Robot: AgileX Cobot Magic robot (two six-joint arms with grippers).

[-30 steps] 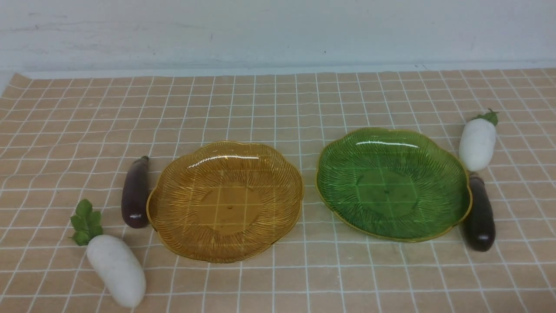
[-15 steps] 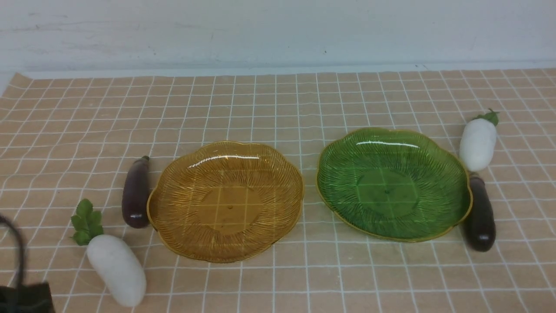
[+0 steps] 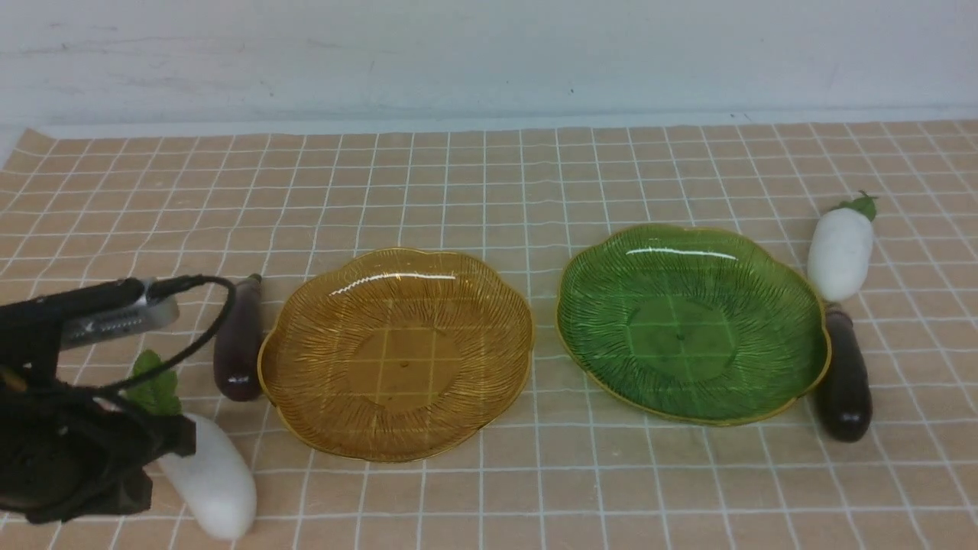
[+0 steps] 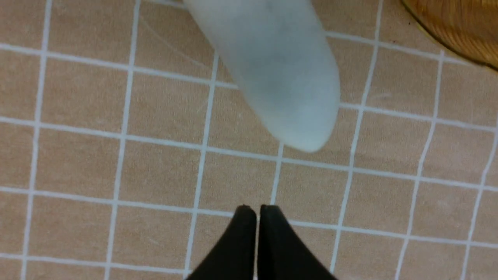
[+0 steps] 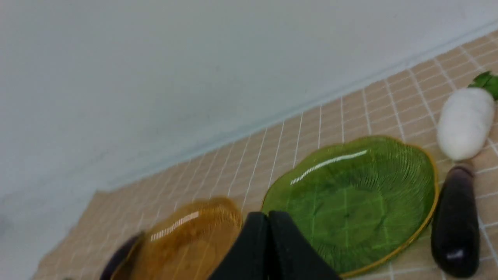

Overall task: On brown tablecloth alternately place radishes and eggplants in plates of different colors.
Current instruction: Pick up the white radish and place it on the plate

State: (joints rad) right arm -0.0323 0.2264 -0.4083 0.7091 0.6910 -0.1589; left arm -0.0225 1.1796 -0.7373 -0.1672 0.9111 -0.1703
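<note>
On the brown tablecloth (image 3: 489,191) an amber plate (image 3: 397,355) and a green plate (image 3: 691,325) lie side by side, both empty. Left of the amber plate are an eggplant (image 3: 238,344) and a radish (image 3: 210,477). Right of the green plate are a second radish (image 3: 840,252) and a second eggplant (image 3: 844,378). My left arm (image 3: 69,451) covers the left radish's leafy end. In the left wrist view my left gripper (image 4: 256,212) is shut and empty, a short way from that radish's (image 4: 272,70) rounded tip. My right gripper (image 5: 267,219) is shut and empty, back from the green plate (image 5: 350,202).
A pale wall (image 3: 489,61) runs along the cloth's far edge. A black cable (image 3: 206,321) loops from my left arm toward the left eggplant. The cloth is slightly wrinkled at the left.
My left arm has come up into the front view from the lower left corner and now covers the left radish's leaves. The vegetables and plates have not moved.
</note>
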